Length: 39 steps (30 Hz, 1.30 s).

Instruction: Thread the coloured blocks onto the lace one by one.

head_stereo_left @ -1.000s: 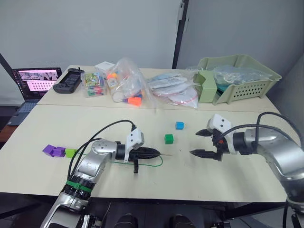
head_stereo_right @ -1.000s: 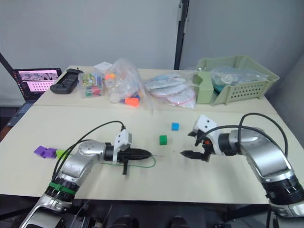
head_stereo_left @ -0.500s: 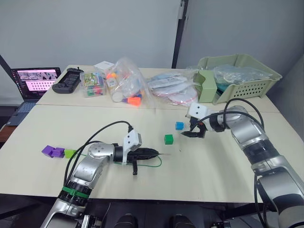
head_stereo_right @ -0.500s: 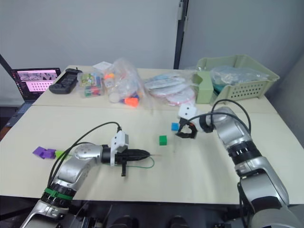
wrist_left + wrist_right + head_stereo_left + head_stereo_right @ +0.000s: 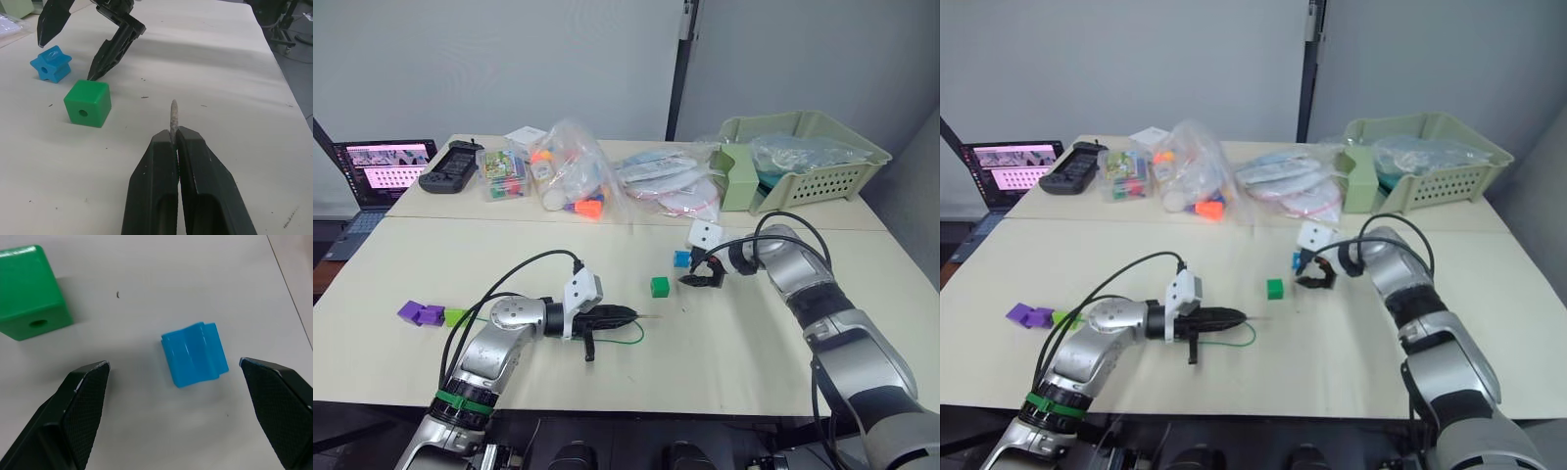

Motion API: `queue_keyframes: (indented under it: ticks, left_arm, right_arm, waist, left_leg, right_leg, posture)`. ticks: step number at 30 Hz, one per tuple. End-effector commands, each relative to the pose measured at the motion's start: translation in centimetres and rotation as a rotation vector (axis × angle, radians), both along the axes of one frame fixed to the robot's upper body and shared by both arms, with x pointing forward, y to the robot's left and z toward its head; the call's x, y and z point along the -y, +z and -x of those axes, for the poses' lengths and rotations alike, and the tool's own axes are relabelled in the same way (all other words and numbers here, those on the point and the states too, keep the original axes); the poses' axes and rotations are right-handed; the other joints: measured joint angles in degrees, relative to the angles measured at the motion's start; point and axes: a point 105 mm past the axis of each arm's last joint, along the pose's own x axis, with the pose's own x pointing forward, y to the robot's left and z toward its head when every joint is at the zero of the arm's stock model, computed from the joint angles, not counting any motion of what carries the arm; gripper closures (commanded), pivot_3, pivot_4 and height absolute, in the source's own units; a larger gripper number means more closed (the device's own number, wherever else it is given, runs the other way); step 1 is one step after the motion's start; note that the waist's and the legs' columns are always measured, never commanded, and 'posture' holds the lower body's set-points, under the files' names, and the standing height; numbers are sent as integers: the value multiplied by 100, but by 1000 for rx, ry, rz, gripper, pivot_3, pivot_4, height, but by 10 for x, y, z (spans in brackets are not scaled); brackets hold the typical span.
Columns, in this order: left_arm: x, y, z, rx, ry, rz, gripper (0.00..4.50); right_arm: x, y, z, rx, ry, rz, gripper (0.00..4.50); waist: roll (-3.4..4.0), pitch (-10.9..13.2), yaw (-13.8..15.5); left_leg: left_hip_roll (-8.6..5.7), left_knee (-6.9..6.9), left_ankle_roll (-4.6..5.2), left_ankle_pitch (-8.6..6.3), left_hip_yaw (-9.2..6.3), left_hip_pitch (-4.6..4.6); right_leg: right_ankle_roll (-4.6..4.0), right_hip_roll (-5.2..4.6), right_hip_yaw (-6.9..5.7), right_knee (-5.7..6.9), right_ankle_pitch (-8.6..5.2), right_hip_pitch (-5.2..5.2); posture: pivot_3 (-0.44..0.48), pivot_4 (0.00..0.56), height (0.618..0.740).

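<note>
We see the right tool (image 5: 173, 377) spread wide, hovering over the blue block (image 5: 194, 354) mid-worktop (image 5: 754, 343), the dark green block (image 5: 660, 286) just beside it. The left tool (image 5: 175, 142) pinches the lace (image 5: 628, 342) by its grey tip (image 5: 173, 116). Purple blocks (image 5: 421, 313) and the lime block (image 5: 457, 316) sit near the worktop's left edge.

Silver arms, black cables looping off each. White wrist camera boxes. Tapered black fingers (image 5: 195, 191). Green band, left forearm.

Head stereo pair: high, facing forward and down over the bench (image 5: 724, 343). Wrist views: close, low along each hand's fingers; both share the blue block (image 5: 194, 354) and green block (image 5: 87, 103).
</note>
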Motion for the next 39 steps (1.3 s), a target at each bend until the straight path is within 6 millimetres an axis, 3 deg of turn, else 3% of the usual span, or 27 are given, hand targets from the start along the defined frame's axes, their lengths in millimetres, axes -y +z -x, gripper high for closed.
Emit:
queue_keyframes:
  ticks: [1, 5, 8, 19, 39]
  left_arm:
    - [-1, 7, 3, 31, -1, 5, 4500]
    - [-2, 7, 4, 29, 8, 7, 4500]
    - [-1, 9, 3, 28, 3, 10, 4500]
    - [4, 11, -1, 31, -31, 4, 4500]
    - [2, 13, -1, 31, -18, 6, 4500]
  right_arm:
    - [1, 37, 10, -24, -39, -206, 14]
    - [6, 59, 32, -46, -96, -387, 14]
    - [0, 62, 38, -11, -202, -522, 14]
    - [-23, 21, 36, 95, -642, -769, 14]
    - [-28, -1, 3, 116, -727, -763, 14]
  waist:
    - [0, 0, 9]
    - [2, -1, 29]
    - [2, -1, 24]
    - [5, -2, -1]
    - [7, -1, -86]
  left_leg:
    - [1, 0, 0, 0, -10, 0]
    - [1, -6, 1, -1, -38, -4]
    - [1, -4, 1, -1, -39, -1]
    - [-4, -5, -4, 2, -39, 0]
    - [-2, -10, -4, 3, -40, 1]
  right_leg:
    - [0, 0, 0, 1, 0, 0]
    - [-1, -2, -6, 3, 0, 0]
    - [-1, 0, -6, 1, 1, 3]
    - [-1, 3, -4, 7, 4, -2]
    - [0, 7, -4, 3, 5, -1]
  posture:
    - [0, 150, 734]
    - [0, 150, 734]
    - [0, 150, 734]
    - [0, 150, 734]
    - [0, 150, 734]
